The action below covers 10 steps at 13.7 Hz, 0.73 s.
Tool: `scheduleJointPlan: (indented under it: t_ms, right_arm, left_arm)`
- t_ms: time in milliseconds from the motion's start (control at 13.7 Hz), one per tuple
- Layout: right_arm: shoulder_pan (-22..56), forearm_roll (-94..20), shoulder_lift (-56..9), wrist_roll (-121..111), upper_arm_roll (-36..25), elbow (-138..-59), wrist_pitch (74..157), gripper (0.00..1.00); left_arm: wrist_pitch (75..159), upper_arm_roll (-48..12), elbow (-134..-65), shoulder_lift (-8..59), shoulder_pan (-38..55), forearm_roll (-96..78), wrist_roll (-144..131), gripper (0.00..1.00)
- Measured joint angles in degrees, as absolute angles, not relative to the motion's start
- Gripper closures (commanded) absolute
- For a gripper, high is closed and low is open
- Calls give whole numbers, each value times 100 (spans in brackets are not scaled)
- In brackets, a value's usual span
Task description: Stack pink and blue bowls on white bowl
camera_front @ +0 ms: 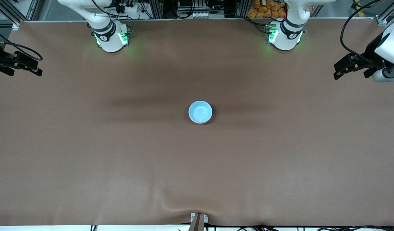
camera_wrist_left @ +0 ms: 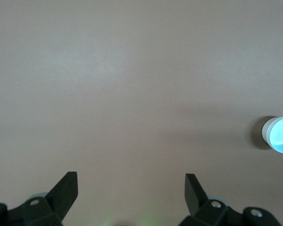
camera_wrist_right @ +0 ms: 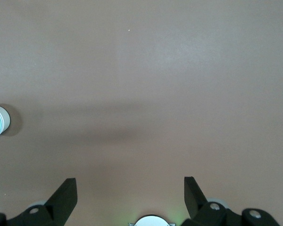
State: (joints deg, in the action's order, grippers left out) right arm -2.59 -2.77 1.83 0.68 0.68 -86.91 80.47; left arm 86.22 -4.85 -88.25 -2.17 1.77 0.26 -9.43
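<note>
- In the middle of the table (camera_front: 87,154) we see the blue bowl (camera_front: 200,112); it seems nested on a pale bowl, pink not visible.
- We judge stacking almost finished; check before touching.
- The left gripper (camera_wrist_left: 132,190) and right gripper (camera_wrist_right: 130,193) wait wide open, holding nothing, each over its own table end.
</note>
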Motion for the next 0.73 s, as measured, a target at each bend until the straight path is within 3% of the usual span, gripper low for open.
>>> scheduleJointPlan:
  t_ms: [731]
  right_arm:
    - [-257, -298, 123, 68, 74, -8691, 8028, 0]
  left_arm:
    - [8627, -487, -8817, -217, 184, 26, -943, 0]
